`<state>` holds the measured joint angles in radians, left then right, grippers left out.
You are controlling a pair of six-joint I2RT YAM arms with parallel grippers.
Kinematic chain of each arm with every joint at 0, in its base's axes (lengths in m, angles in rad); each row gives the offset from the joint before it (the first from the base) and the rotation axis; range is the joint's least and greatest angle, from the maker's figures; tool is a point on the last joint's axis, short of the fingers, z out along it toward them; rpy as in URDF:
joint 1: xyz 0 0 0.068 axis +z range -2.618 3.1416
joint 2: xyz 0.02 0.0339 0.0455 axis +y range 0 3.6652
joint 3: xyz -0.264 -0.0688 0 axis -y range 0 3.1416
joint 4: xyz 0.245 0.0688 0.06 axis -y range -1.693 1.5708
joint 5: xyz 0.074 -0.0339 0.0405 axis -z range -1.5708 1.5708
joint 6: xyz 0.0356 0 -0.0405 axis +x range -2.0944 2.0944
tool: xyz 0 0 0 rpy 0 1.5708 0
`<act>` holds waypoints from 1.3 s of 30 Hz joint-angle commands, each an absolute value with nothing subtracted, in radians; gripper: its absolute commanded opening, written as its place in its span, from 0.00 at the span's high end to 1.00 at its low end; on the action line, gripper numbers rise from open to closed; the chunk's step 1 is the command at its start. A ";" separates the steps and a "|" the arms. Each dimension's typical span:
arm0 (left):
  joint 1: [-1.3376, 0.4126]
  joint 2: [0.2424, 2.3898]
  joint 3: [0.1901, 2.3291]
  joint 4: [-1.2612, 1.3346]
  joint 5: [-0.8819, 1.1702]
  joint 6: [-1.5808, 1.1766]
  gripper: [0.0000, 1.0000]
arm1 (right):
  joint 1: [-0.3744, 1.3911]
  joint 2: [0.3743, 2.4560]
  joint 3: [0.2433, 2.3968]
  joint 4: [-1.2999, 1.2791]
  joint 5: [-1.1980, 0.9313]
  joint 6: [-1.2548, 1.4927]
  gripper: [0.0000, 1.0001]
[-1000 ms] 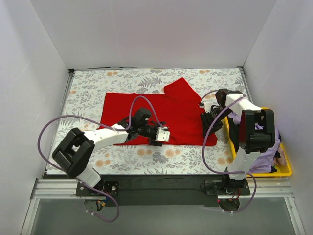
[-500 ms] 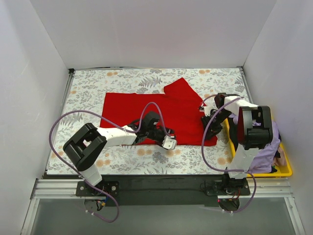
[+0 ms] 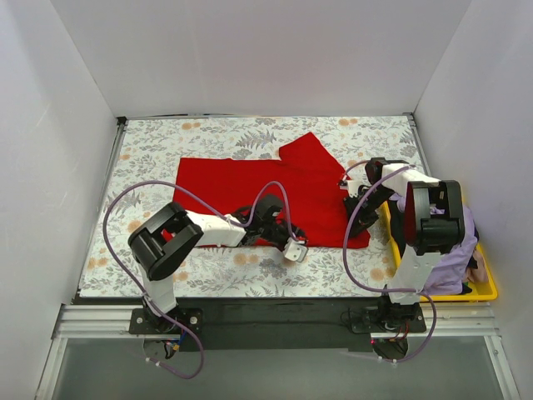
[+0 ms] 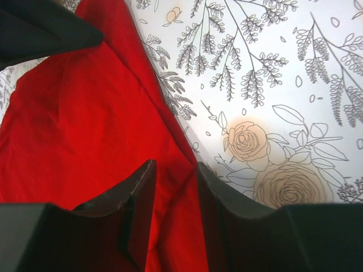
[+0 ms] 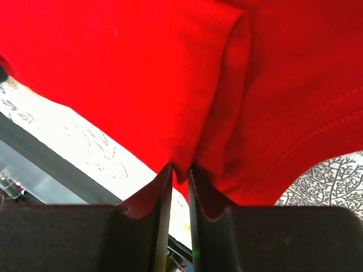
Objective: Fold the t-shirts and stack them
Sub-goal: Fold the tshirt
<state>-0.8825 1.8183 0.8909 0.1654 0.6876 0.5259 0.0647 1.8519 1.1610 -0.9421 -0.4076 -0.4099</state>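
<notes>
The red t-shirt (image 3: 250, 179) lies spread flat on the floral table, with one sleeve pointing to the back. My left gripper (image 3: 287, 244) is low at its front hem. In the left wrist view the jaws (image 4: 176, 167) stand partly open astride the red cloth (image 4: 85, 124), with a loose fold between them. My right gripper (image 3: 358, 208) is at the shirt's right edge. In the right wrist view it (image 5: 180, 167) is shut on a pinched fold of the red cloth (image 5: 170, 68). The lilac t-shirt (image 3: 456, 258) lies bunched in the bin, mostly behind the right arm.
A yellow plastic bin (image 3: 487, 293) stands at the table's right edge beside the right arm. White walls enclose the table on the left, back and right. The floral tablecloth (image 3: 150, 158) shows around the shirt. The arms' purple cables loop over the near side.
My left gripper has slid right and toward the near edge along the front hem. My right gripper lowered slightly at the shirt's right edge and has kept still since.
</notes>
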 commanded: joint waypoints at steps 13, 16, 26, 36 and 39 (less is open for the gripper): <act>-0.885 1.822 0.931 0.239 0.689 0.548 0.99 | 0.060 1.798 1.195 -0.966 -0.503 -0.417 0.99; -0.870 1.815 0.946 0.255 0.690 0.481 1.00 | 0.060 1.798 1.226 -0.966 -0.548 -0.416 0.99; -0.786 1.825 0.969 0.351 0.680 0.376 1.00 | 0.060 1.856 1.361 -0.962 -0.606 -0.405 0.99; -0.736 1.890 1.008 0.426 0.641 0.324 1.00 | 0.060 1.939 1.460 -0.948 -0.618 -0.382 0.99; -0.723 1.913 1.014 0.446 0.630 0.318 1.00 | 0.060 1.965 1.486 -0.943 -0.630 -0.367 0.99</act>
